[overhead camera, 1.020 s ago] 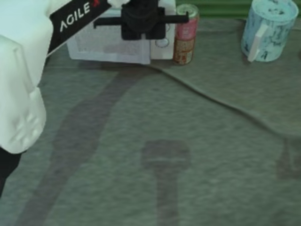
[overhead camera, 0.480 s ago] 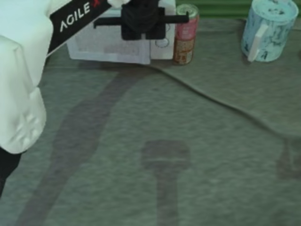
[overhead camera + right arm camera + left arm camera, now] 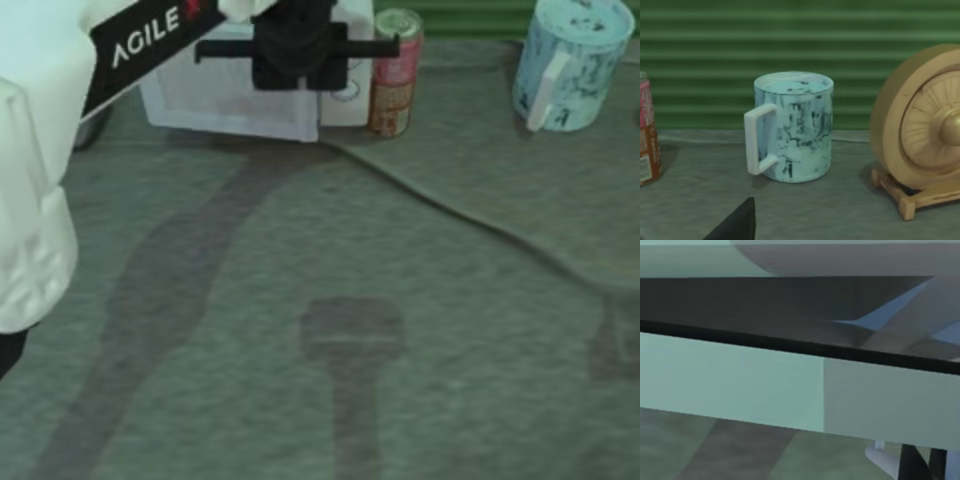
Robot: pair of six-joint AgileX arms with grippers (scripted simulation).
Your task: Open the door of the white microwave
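Left gripper (image 3: 290, 45) over the microwave (image 3: 240, 95), grip can't be told, door (image 3: 235, 100) barely ajar, mug (image 3: 570, 65) on the table (image 3: 400, 300)

A rendered tabletop test scene, not a real room: a grey-green cloth-like surface (image 3: 450, 330) before a ribbed green backdrop (image 3: 800, 45), set with household props: a marbled mug (image 3: 792, 125), drink can (image 3: 393, 72), wooden wheel ornament (image 3: 920, 125).

Off to the right of our left gripper we see a red drink can (image 3: 394, 72) standing upright, a marbled mug (image 3: 567, 62) farther right, and beside it a golden wheel-shaped ornament (image 3: 920, 125) on a wooden stand.
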